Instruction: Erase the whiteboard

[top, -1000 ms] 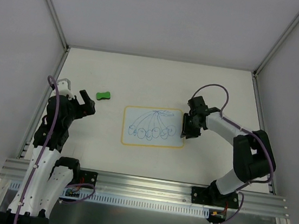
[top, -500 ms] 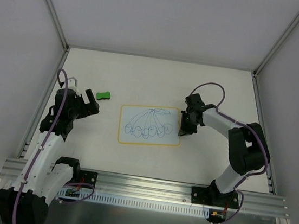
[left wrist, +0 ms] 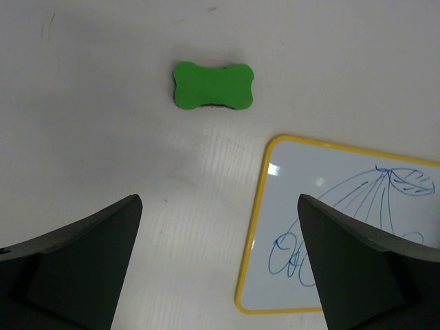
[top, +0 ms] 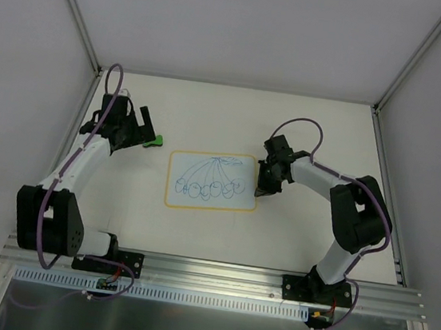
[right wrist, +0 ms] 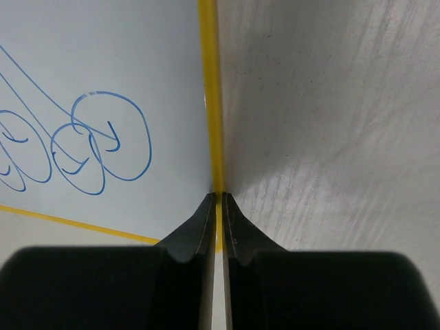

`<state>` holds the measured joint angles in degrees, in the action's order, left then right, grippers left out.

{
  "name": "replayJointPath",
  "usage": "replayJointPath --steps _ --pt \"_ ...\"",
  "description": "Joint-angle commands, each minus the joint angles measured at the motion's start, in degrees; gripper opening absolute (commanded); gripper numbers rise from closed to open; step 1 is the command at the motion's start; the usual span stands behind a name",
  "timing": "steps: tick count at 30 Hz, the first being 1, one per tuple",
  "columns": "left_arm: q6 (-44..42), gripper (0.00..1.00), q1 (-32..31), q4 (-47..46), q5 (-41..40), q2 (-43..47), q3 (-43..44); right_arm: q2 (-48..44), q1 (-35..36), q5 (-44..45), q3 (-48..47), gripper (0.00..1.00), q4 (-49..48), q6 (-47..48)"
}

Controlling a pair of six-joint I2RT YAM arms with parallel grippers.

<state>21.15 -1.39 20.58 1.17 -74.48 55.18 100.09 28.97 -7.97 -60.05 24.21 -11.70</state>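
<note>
- The whiteboard [top: 211, 181] lies flat near the middle of the table [top: 328, 138], a little toward the left edge. Its long sides run roughly along the near edge.
- Its yellow rim is whole all the way round. The face carries blue marker: a row of loops along the near side, with lines fanning up to a small scribble near the far side, a little right of the middle.
- The right gripper [top: 264, 188] is at the board's right short side, close to the near right corner. In the right wrist view its fingers are drawn almost together, with only a thin slit between them. The yellow rim runs straight into that slit, so the tips pinch the board's edge.
- The left gripper [top: 146, 130] hangs over the far left part of the table. Its fingers [left wrist: 82, 261] are spread wide and hold nothing.
- A green bone-shaped eraser [top: 153, 140] lies flat on the table beyond the board's far left corner. It is apart from the rim and sits ahead of the left gripper's open fingers, touched by neither.
</note>
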Motion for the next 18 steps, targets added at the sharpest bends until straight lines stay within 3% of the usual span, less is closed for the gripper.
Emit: replayJointPath --steps 1,3,9,10,15,18 --pt "2.31 0.99 0.33 1.03 -2.57 -6.10 6.33 0.10 0.21 0.41 -1.82 0.07 -1.00 -0.60" --pt "2.67 0.99 0.25 1.39 -2.40 -10.85 10.10 0.28 0.21 0.32 -1.82 0.07 -1.18 -0.51" --pt "-19.10 0.99 -0.81 1.39 -4.25 -20.08 19.25 0.72 0.21 -0.82 -2.00 0.07 -1.18 0.19" --pt "-25.56 0.99 -0.81 1.39 -2.16 -20.88 19.96 0.98 0.21 -1.08 -2.09 0.07 -1.27 0.28" --pt "-41.23 0.99 -0.98 1.39 6.73 -25.01 21.55 2.03 0.21 -2.75 -2.96 0.07 -1.27 0.54" --pt "-46.27 0.99 -1.51 1.39 9.55 -27.38 21.72 2.30 0.21 -3.11 -3.05 0.07 -1.27 0.63"
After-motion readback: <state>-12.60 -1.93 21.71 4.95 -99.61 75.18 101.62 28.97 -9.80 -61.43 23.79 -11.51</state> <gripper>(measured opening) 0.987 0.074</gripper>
